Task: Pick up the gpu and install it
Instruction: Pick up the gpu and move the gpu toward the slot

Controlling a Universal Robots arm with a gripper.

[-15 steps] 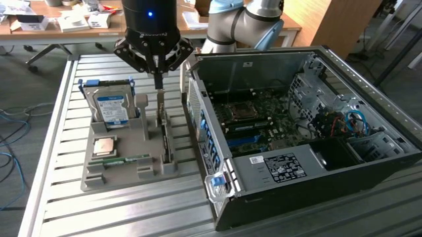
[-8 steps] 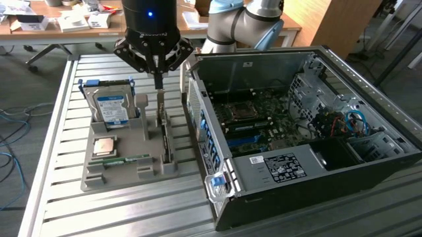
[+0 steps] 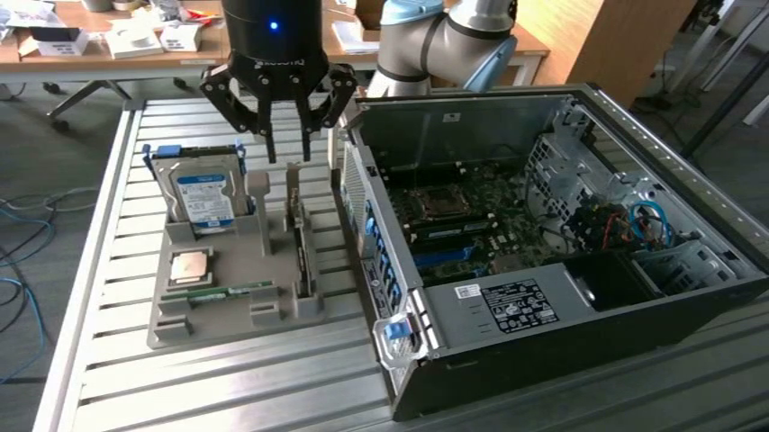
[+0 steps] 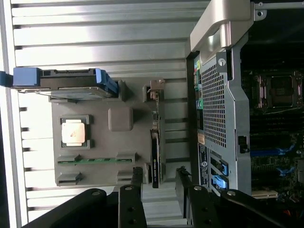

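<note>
- Grey moulded tray [image 3: 175, 331] sits on the slatted metal table [image 3: 240, 387], just beside the open computer case [image 3: 505, 306], on the exterior view's left of it.
- You will find the gpu [image 3: 302, 256] standing on edge in a slot along the tray's case-side edge. Its silver bracket end points toward the arm.
- Your gripper [image 3: 288, 155] hangs directly over the card, with its jaws spread. Nothing is pinched between them.
- In the wrist view the two black fingers [image 4: 137, 178] stand on either side of the card's thin edge, with a gap on both sides. They do not touch the card.
- Other tray items:
  - The hard drive [image 3: 204, 193] with a blue-white label is upright in blue rails.
  - The square processor chip [image 3: 193, 267] lies flat.
  - The narrow green memory stick [image 3: 222, 291] lies below the chip.
- The case lies with its side off and the motherboard [image 3: 481, 216] exposed.
</note>
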